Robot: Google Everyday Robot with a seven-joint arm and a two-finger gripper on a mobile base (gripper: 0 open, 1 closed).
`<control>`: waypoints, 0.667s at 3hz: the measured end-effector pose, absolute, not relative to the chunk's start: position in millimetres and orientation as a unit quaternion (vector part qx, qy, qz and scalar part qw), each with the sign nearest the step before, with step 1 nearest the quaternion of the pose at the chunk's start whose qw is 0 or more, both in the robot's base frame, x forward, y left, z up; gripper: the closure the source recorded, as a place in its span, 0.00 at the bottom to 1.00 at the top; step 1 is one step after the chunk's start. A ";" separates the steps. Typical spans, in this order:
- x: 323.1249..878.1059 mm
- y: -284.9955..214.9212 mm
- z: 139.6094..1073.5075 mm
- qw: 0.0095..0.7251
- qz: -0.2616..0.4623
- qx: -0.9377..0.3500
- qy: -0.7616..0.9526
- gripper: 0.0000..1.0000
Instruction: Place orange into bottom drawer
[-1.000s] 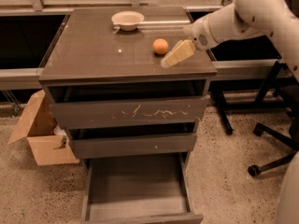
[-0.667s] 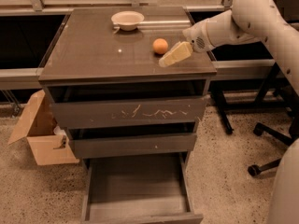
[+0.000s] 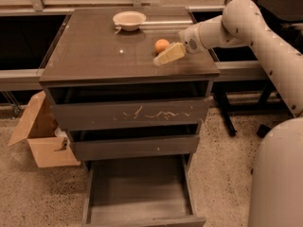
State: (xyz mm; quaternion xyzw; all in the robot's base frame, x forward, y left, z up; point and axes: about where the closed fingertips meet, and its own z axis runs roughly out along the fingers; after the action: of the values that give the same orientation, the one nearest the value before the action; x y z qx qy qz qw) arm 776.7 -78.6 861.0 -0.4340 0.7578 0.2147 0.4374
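The dark grey-brown cabinet top (image 3: pixel 94 56) is a flat, glossy slab. A shallow white bowl (image 3: pixel 129 20) sits close to its far edge, about midway along it. The orange (image 3: pixel 162 45) rests on the right half, nearer the middle than the right edge and well apart from the bowl. The gripper (image 3: pixel 166 55) is low over the top, just beside the orange on its near side, toward the right edge.

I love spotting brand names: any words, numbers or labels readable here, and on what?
None can be read.
White marks on the scratched drawer front are scratches, not letters.
The dark mark on the cardboard box cannot be made out.
The hand, beside the orange on the cabinet top, bears no writing.
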 end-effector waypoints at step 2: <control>801.1 -75.0 845.8 0.444 0.219 -0.420 0.761 0.00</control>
State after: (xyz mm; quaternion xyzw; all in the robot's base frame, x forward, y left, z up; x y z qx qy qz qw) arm 801.1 -75.0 845.8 -0.4196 0.7609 0.2195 0.4436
